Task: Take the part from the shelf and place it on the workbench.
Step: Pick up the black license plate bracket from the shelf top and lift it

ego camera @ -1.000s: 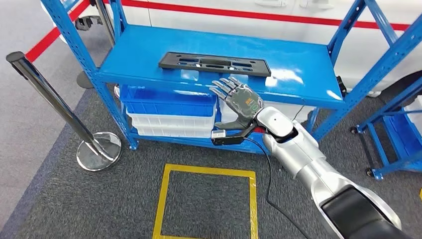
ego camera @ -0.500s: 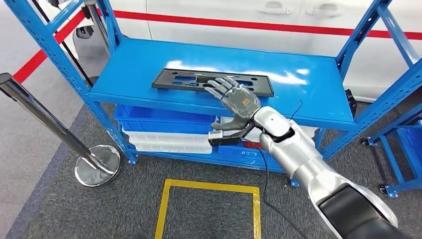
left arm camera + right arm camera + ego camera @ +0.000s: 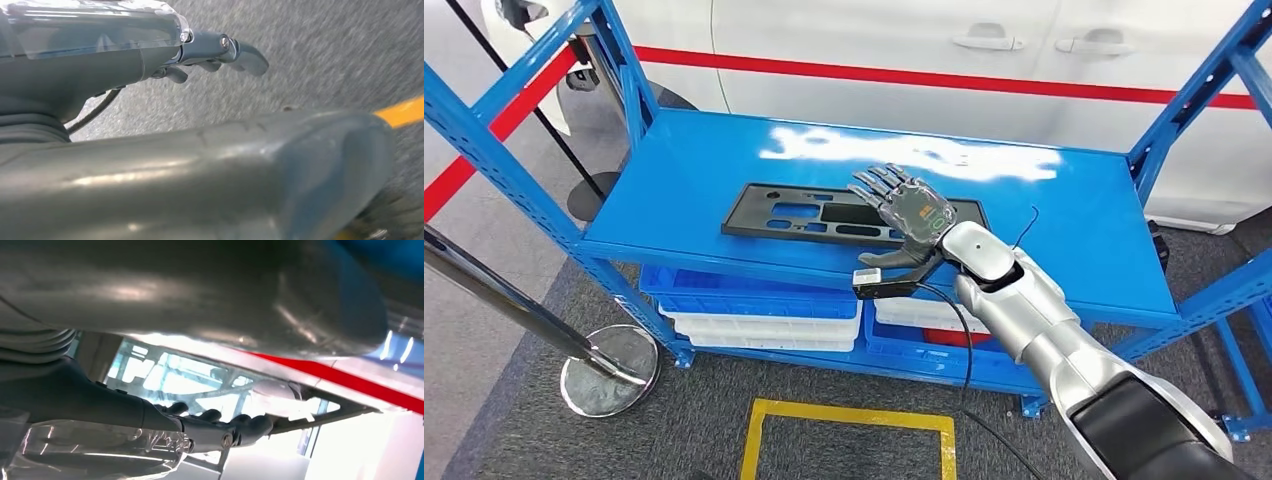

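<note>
The part (image 3: 804,215) is a long flat black plate with slots, lying on the top board of the blue shelf (image 3: 1064,230). My right hand (image 3: 909,215) is stretched out over the plate's right half, its fingers (image 3: 879,183) spread and nothing in it. I cannot tell whether it touches the plate. In the right wrist view the dark fingers (image 3: 220,430) lie straight beneath the thick thumb (image 3: 200,290). My left hand (image 3: 125,65) hangs over grey carpet, its fingers (image 3: 225,50) apart and holding nothing.
Blue and white bins (image 3: 764,310) are stacked under the shelf board. A chrome post (image 3: 514,300) with a round base (image 3: 609,370) stands at the left. A yellow floor square (image 3: 849,415) lies in front. A white car (image 3: 924,60) stands behind the shelf.
The camera has moved closer to the shelf, so the whole scene shifted. My right hand has gone from the shelf's front edge to over the black plate, fingers still spread.
</note>
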Controlling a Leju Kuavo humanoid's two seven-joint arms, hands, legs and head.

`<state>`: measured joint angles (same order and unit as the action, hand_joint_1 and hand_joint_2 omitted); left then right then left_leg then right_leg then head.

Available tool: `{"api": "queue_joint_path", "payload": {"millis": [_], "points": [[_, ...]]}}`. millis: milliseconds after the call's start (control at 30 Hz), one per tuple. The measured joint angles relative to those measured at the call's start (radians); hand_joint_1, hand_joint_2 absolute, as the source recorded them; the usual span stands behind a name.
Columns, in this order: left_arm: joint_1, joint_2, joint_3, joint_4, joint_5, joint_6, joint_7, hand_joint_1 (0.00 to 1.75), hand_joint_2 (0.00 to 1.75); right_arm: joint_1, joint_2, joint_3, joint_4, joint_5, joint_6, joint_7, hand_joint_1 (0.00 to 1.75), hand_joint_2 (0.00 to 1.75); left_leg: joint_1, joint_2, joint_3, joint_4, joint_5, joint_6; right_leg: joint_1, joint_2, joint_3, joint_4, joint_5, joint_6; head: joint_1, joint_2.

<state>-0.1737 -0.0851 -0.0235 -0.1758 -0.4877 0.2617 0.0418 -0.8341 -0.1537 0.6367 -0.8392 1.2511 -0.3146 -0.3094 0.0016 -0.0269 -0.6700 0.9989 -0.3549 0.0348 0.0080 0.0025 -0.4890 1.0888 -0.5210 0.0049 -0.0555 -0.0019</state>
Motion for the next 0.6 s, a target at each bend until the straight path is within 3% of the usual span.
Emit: {"api": "queue_joint_path", "payload": {"millis": [67, 133, 167, 200, 233, 267, 333, 367, 400, 500, 533, 600], "points": [[-0.007, 0.0, 0.0, 0.0, -0.003, -0.001, 0.0, 0.0, 0.0, 0.002, 0.003, 0.0, 0.002, 0.0, 0.0, 0.0, 0.0, 0.0, 0.007, -0.003, 0.038, -0.017, -0.018, 0.003, -0.008, -0.001, -0.083, 0.116, 0.0, 0.012, 0.0, 0.0], [-0.008, -0.001, 0.0, 0.0, -0.008, -0.006, 0.002, 0.0, 0.0, 0.01, 0.009, 0.0, 0.006, 0.0, 0.001, 0.003, 0.0, 0.87, 0.013, -0.006, 0.078, -0.027, -0.043, -0.001, -0.02, -0.001, -0.161, 0.182, -0.068, 0.025, 0.0, 0.0], [-0.006, -0.001, 0.0, 0.0, -0.011, -0.009, 0.004, 0.0, 0.0, 0.013, 0.011, 0.0, 0.009, 0.001, 0.002, 0.006, 0.0, 1.31, 0.016, -0.008, 0.099, -0.029, -0.057, -0.004, -0.026, -0.002, -0.186, 0.182, -0.104, 0.032, 0.0, 0.0], [-0.005, -0.002, 0.0, 0.0, -0.014, -0.012, 0.005, 0.0, 0.0, 0.014, 0.013, 0.0, 0.012, 0.003, 0.005, 0.012, 0.0, 1.75, 0.02, -0.01, 0.119, -0.03, -0.072, -0.008, -0.031, -0.004, -0.202, 0.159, -0.12, 0.036, 0.0, 0.0], [-0.003, -0.002, 0.0, 0.0, -0.017, -0.014, 0.006, 0.0, 0.0, 0.014, 0.013, 0.0, 0.015, 0.006, 0.009, 0.017, 0.0, 1.75, 0.022, -0.011, 0.139, -0.03, -0.088, -0.011, -0.034, -0.006, -0.21, 0.117, -0.103, 0.038, 0.0, 0.0], [-0.001, -0.002, 0.0, 0.0, -0.02, -0.015, 0.006, 0.0, 0.0, 0.015, 0.014, 0.0, 0.021, 0.009, 0.016, 0.024, 0.0, 1.75, 0.024, -0.012, 0.155, -0.03, -0.103, -0.016, -0.037, -0.011, -0.212, 0.058, -0.044, 0.038, 0.0, 0.0], [0.001, -0.002, 0.0, 0.0, -0.024, -0.016, 0.006, 0.0, 0.0, 0.016, 0.017, 0.002, 0.04, 0.021, 0.028, 0.037, 0.0, 1.75, 0.024, -0.015, 0.181, -0.024, -0.135, -0.029, -0.034, -0.024, -0.218, -0.058, 0.126, 0.031, 0.0, 0.0], [0.001, -0.002, 0.0, 0.001, -0.025, -0.016, 0.006, 0.0, 0.0, 0.017, 0.019, 0.004, 0.051, 0.03, 0.031, 0.044, 0.0, 1.75, 0.023, -0.016, 0.189, -0.021, -0.15, -0.038, -0.031, -0.027, -0.22, -0.088, 0.184, 0.025, 0.0, 0.0], [0.0, -0.002, 0.0, 0.001, -0.026, -0.015, 0.005, 0.0, 0.0, 0.014, 0.021, 0.006, 0.06, 0.041, 0.032, 0.052, 0.0, 1.75, 0.022, -0.014, 0.196, -0.014, -0.159, -0.047, -0.029, -0.027, -0.222, -0.099, 0.206, 0.019, 0.0, 0.0], [-0.007, -0.002, 0.0, 0.0, -0.03, -0.015, 0.004, 0.0, 0.0, -0.012, 0.018, 0.016, 0.079, 0.086, 0.026, 0.085, 0.0, 1.75, 0.023, 0.001, 0.198, 0.017, -0.177, -0.062, -0.027, -0.025, -0.204, -0.095, 0.185, -0.005, -0.001, 0.0], [-0.01, -0.002, 0.0, 0.0, -0.032, -0.015, 0.004, 0.0, 0.0, -0.022, 0.013, 0.024, 0.089, 0.112, 0.024, 0.101, 0.0, 1.75, 0.023, 0.006, 0.182, 0.05, -0.196, -0.064, -0.026, -0.026, -0.195, -0.098, 0.179, -0.013, -0.001, 0.0], [-0.015, -0.003, 0.0, 0.0, -0.036, -0.015, 0.005, 0.0, 0.0, -0.035, -0.001, 0.049, 0.111, 0.172, 0.024, 0.135, 0.0, 1.75, 0.023, 0.01, 0.114, 0.166, -0.252, -0.068, -0.021, -0.028, -0.182, -0.101, 0.168, -0.024, -0.001, 0.0]]}}
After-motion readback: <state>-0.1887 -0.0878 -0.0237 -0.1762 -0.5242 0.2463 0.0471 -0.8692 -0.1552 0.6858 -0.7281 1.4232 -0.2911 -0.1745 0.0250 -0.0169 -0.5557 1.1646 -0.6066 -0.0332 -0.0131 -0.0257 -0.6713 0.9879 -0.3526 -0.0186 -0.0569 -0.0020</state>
